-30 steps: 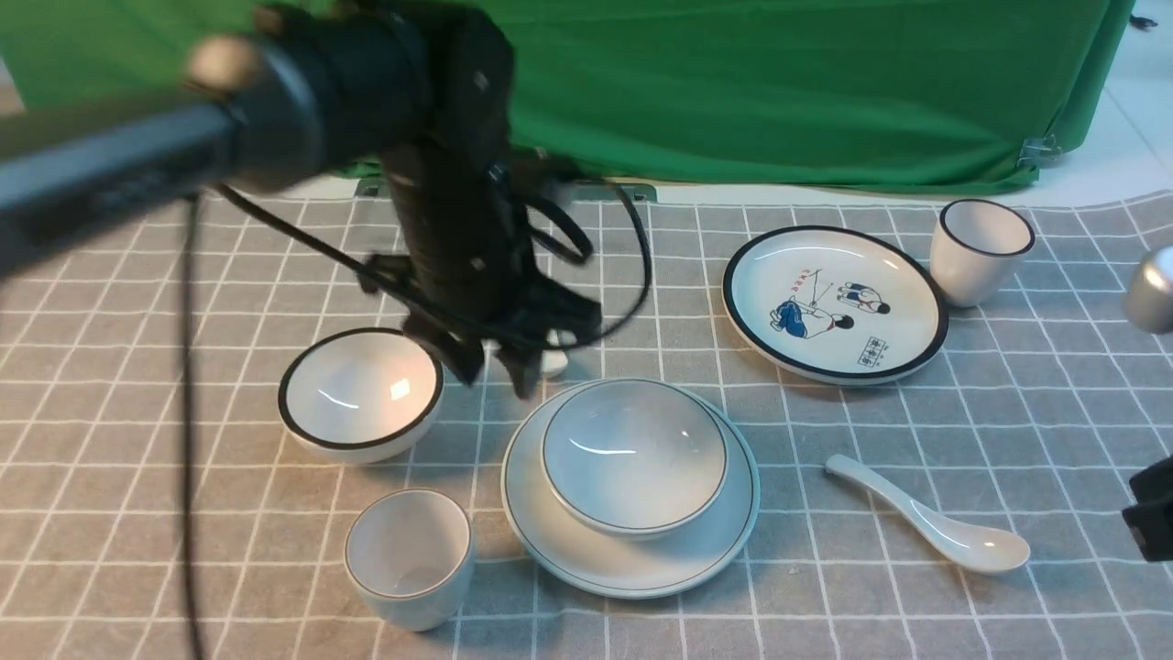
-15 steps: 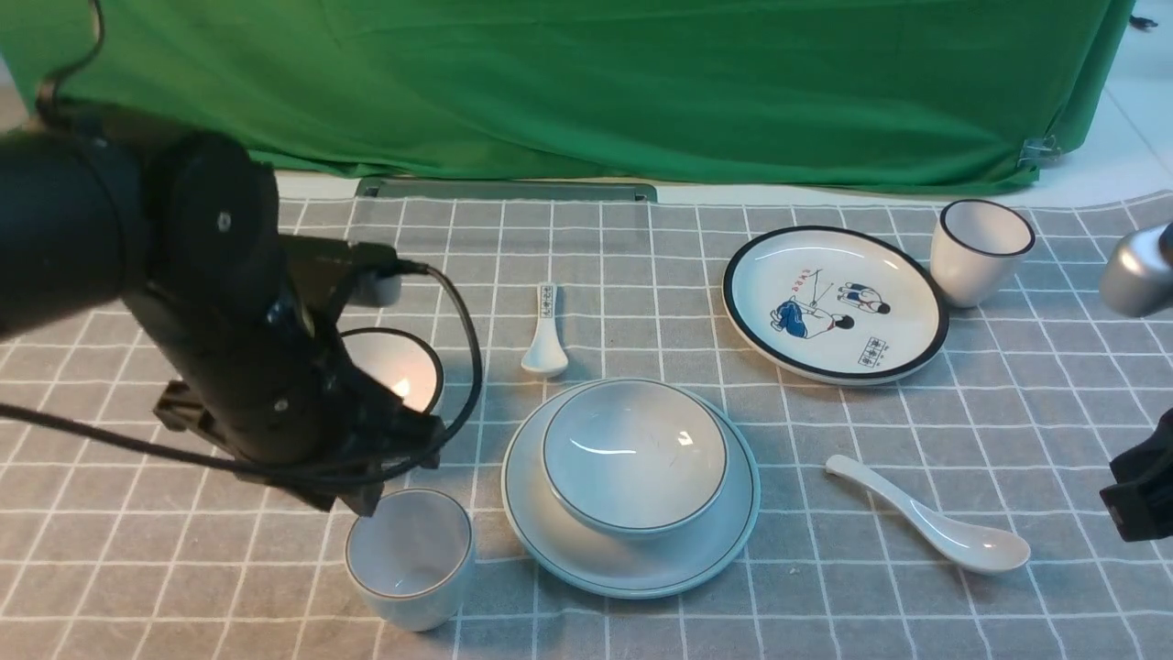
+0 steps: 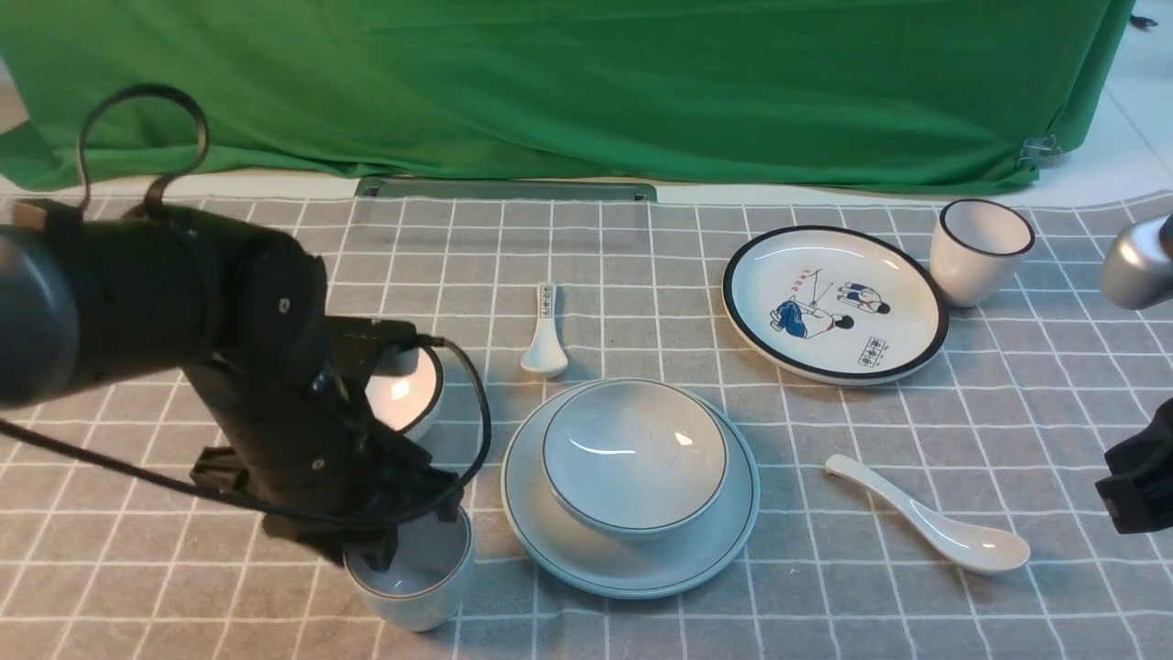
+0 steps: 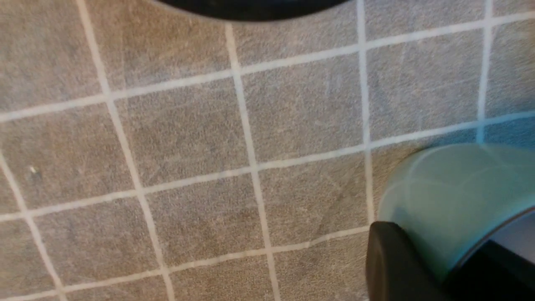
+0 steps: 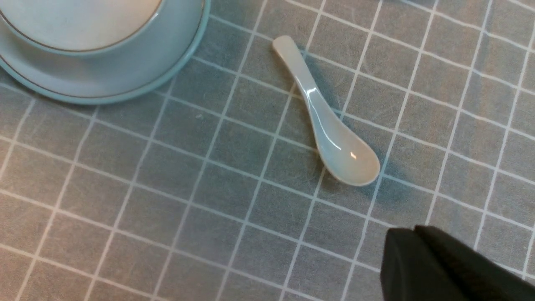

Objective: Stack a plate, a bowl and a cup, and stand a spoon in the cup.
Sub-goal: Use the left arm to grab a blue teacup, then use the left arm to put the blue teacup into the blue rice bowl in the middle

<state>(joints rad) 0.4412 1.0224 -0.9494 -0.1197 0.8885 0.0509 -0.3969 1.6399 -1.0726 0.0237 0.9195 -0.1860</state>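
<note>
The pale bowl [image 3: 632, 458] sits inside the plate [image 3: 632, 573] at the front centre of the checked cloth. To their left stands the cup [image 3: 417, 587], upright on the cloth. My left gripper [image 3: 385, 548] reaches down over the cup's left rim. In the left wrist view, one finger [image 4: 393, 259] is outside the cup wall [image 4: 451, 188] and the other is inside, and the left gripper [image 4: 443, 251] is still closing on the wall. The spoon [image 3: 926, 522] lies flat to the right of the plate. My right gripper [image 3: 1132, 500] hovers shut beyond the spoon [image 5: 326, 125], holding nothing.
A black-rimmed cartoon plate [image 3: 834, 302] and a black-rimmed cup [image 3: 981, 247] stand at the back right. A black-rimmed bowl [image 3: 408, 390] is half hidden behind my left arm. A small patterned spoon [image 3: 545, 335] lies behind the plate. A green curtain closes the back.
My left arm has swung from behind the bowl to the front left and dropped onto the cup, its jaws closing over the rim. The right arm has barely moved.
</note>
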